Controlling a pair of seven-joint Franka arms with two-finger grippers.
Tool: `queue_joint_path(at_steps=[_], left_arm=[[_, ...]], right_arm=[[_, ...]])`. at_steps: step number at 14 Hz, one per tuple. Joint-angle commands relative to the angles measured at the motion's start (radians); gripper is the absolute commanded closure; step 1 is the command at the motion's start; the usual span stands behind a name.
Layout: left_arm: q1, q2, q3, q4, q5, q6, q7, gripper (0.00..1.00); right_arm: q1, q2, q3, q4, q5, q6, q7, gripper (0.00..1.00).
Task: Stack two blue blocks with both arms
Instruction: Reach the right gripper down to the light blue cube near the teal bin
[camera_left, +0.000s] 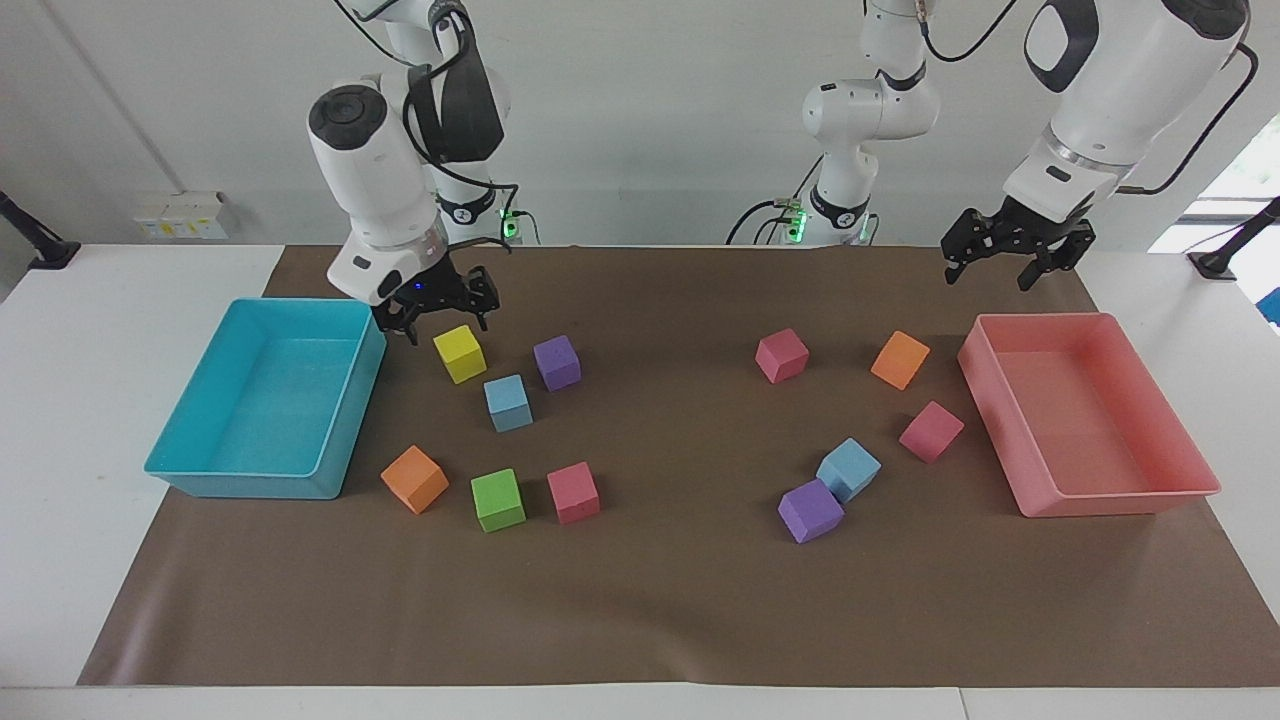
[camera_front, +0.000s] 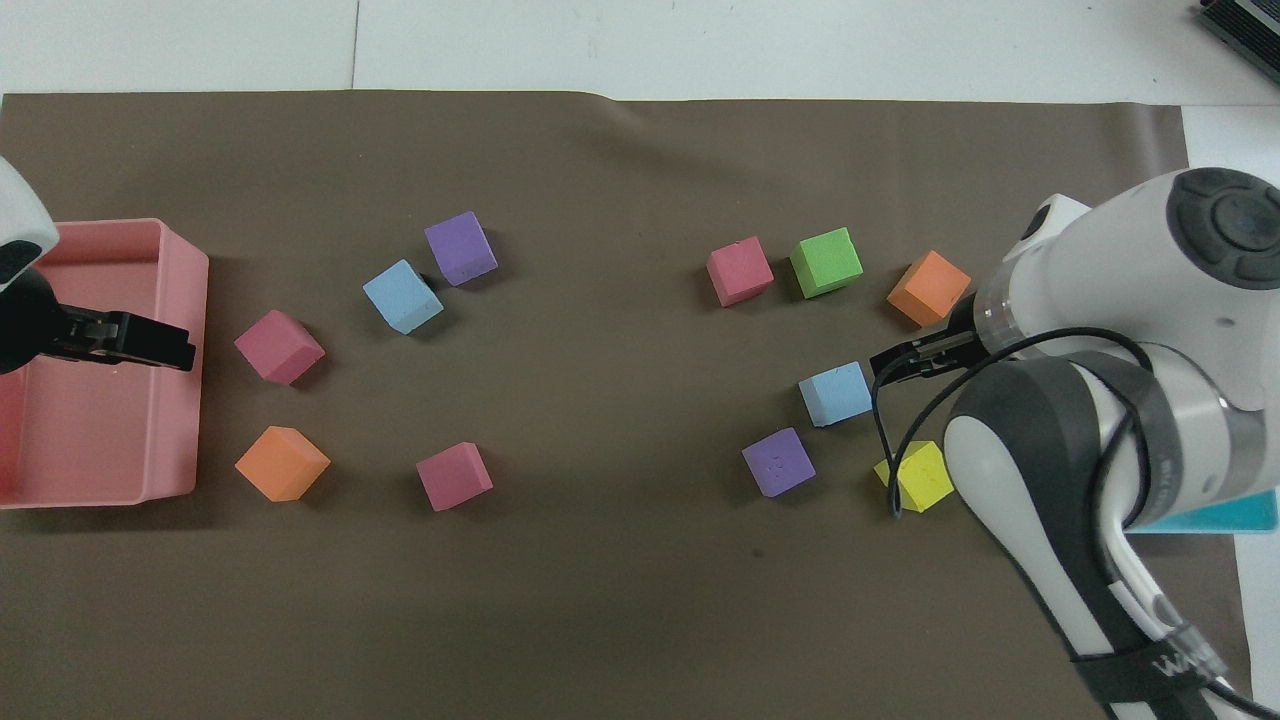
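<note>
While both blue blocks (camera_left: 508, 402) (camera_left: 848, 469) sit skewed, unstacked, right claw (camera_left: 437, 320) and left claw (camera_left: 1008, 262) gape.

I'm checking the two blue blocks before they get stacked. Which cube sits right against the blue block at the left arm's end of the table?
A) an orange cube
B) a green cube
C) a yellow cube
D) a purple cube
D: the purple cube sits right against the blue block at a corner, just farther from the robots, in the facing view; the other cubes lie apart from it.
</note>
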Motion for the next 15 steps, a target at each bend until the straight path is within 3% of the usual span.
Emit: queue_joint_path(at_steps=[1,5,7,15], left_arm=[[0.003,-0.015,-0.002,-0.005,0.012,-0.005,-0.002,0.00],[0.003,-0.016,-0.002,-0.007,0.011,-0.007,-0.002,0.00],[0.003,-0.016,-0.002,-0.007,0.011,-0.005,-0.002,0.00],[0.001,-0.016,-0.004,-0.008,0.011,-0.007,-0.002,0.00]], right_arm=[[0.016,-0.009,-0.002,-0.086,0.016,0.106,-0.055,0.00],[0.011,0.022,-0.004,-0.141,0.081,0.187,-0.211,0.00],[0.014,0.027,-0.004,-0.190,0.085,0.259,-0.219,0.00],[0.016,0.103,-0.002,-0.220,0.089,0.331,-0.233,0.00]])
